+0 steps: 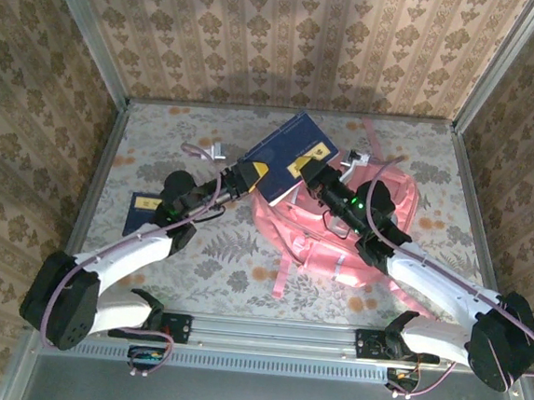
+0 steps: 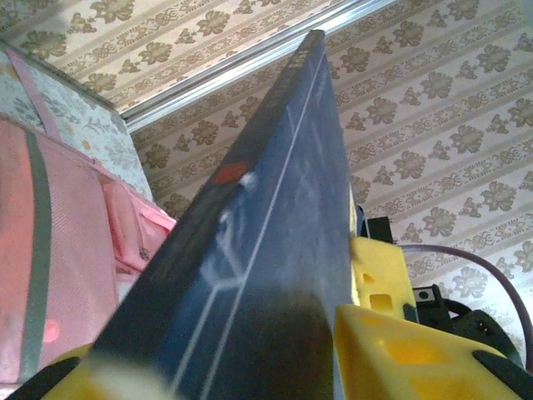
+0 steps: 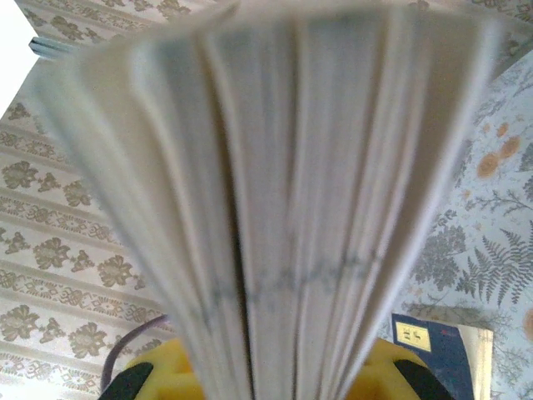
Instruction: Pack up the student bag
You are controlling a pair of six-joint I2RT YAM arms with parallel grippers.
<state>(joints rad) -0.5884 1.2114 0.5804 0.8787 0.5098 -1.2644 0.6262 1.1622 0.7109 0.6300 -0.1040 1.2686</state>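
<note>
Lying flat near the left side of the floral surface point(image 1: 243, 254), a small blue book point(image 1: 142, 210) is sitting beside the left arm, well apart from the bag. Farther back, a small pale item point(image 1: 217, 151) with a thin pinkish cord is part of the left arm, held above the surface. The left claw point(image 1: 251, 173) is closing around the near left corner of a large blue book point(image 1: 290, 151). In the left wrist view its yellow fingers point(image 2: 391, 333) are on either side of the dark cover, and the book is rising steeply away from the camera. The right claw point(image 1: 309, 172) is pinching the same book at its near right edge, jaws narrow. In the right wrist view, blurred white page edges are fanning out from between its yellow fingers point(image 3: 158, 375). The large book is hanging tilted between the two claws, over the far left part of the student bag point(image 1: 357, 236); I cannot tell whether it is touching the fabric. The pink bag is lying right of centre on the surface, partly under the right arm, with straps trailing toward the near edge.
</note>
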